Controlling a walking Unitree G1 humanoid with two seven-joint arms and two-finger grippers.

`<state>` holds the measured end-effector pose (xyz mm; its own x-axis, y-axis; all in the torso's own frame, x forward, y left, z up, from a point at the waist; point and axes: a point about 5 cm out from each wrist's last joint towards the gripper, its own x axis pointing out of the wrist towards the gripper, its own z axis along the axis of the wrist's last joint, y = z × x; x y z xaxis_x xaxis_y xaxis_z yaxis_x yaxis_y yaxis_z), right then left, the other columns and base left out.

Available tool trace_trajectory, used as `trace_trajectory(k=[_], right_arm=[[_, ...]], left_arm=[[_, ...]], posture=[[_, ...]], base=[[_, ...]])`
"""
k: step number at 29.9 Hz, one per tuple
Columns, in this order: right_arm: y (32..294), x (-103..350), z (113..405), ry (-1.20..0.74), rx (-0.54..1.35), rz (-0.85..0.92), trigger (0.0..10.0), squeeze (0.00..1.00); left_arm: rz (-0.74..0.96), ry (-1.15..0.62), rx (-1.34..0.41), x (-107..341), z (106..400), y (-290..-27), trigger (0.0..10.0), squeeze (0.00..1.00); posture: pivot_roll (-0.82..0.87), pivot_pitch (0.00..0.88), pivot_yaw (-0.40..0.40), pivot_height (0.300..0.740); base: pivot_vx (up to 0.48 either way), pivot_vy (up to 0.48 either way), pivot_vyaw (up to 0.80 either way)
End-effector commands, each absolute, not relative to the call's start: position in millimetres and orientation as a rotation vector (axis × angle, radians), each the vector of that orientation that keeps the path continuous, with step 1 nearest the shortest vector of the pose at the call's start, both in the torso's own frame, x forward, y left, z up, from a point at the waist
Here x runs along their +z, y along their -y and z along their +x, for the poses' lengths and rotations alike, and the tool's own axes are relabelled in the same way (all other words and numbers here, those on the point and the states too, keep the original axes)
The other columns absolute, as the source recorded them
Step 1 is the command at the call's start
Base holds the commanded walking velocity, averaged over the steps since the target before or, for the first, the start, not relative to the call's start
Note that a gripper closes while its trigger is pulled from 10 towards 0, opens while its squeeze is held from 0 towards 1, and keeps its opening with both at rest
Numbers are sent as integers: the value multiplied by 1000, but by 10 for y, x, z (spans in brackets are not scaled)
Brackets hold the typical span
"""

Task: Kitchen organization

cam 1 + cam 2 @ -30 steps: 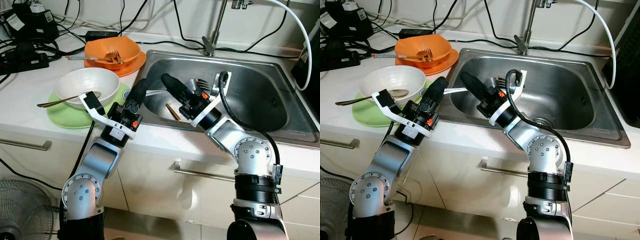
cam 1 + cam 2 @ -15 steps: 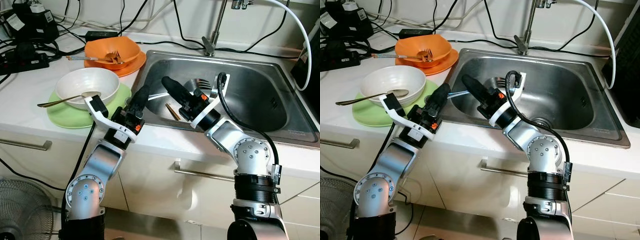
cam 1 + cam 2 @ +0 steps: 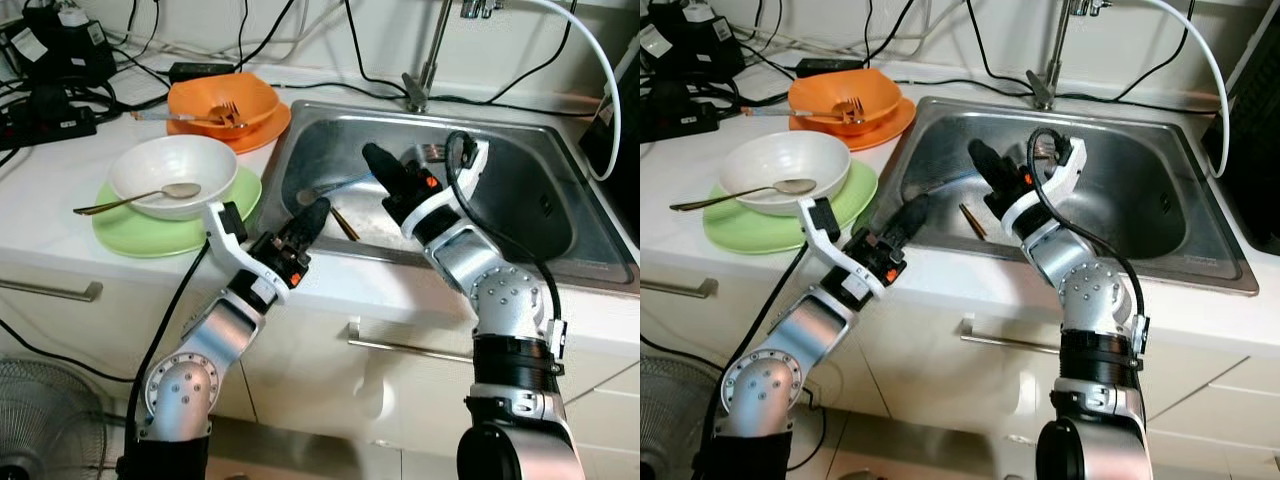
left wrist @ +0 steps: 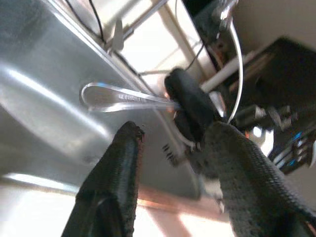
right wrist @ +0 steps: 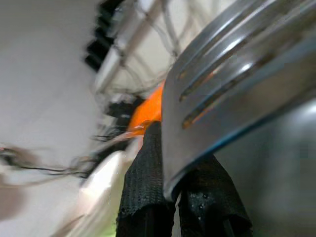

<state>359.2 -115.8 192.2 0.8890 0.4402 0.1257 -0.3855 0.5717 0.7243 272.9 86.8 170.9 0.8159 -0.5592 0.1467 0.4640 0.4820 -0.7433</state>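
A silver fork (image 3: 335,186) hangs over the steel sink (image 3: 520,215), its tines (image 5: 232,79) close before the right wrist camera. My right gripper (image 3: 378,165) is shut on the fork's neck, above the sink's left half. My left gripper (image 3: 308,217) is low at the sink's front left rim, open, its fingers (image 4: 118,168) spread just short of the fork handle's end (image 4: 106,98) and not touching it. A white bowl (image 3: 172,172) with a spoon (image 3: 130,198) sits on a green plate (image 3: 130,232) on the counter.
An orange bowl (image 3: 222,100) holding a fork rests on an orange plate at the back of the counter. A brown stick (image 3: 343,222) lies in the sink bottom. The faucet (image 3: 425,70) stands behind the basin. Cables and power adapters (image 3: 50,95) crowd the back left.
My left gripper has dropped back from the fork handle to the sink's front rim. My right gripper has carried the fork down and farther over the basin.
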Motion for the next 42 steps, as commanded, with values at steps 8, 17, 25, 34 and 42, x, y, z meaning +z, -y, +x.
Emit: trace_trajectory(k=[8, 17, 25, 34, 42], right_arm=[[1539, 1594, 3791, -143, 245, 258, 0, 0], [1578, 1338, 3782, -217, 264, 39, 1725, 0], [1559, 1148, 3759, -271, 256, -132, 10000, 0], [1702, 1229, 3818, -216, 147, -300, 10000, 0], [1743, 1404, 3905, -170, 136, -264, 10000, 0]], left_arm=[[-612, -143, -669, 1666, 2694, -835, 10000, 1000], [-517, -124, -661, 1656, 2705, -848, 10000, 1000], [-354, -133, -645, 1623, 2725, -892, 10000, 0], [-250, -127, -647, 1634, 2751, -899, 10000, 0], [-235, -139, -667, 1597, 2725, -857, 10000, 0]], posture=[[-23, 21, -18, 740], [-17, 18, -10, 740], [-7, 13, -11, 740], [-8, 8, -10, 740], [-13, 12, -6, 740]], base=[[0, 0, 0], [0, 0, 0], [0, 0, 0], [0, 0, 0], [0, 0, 0]])
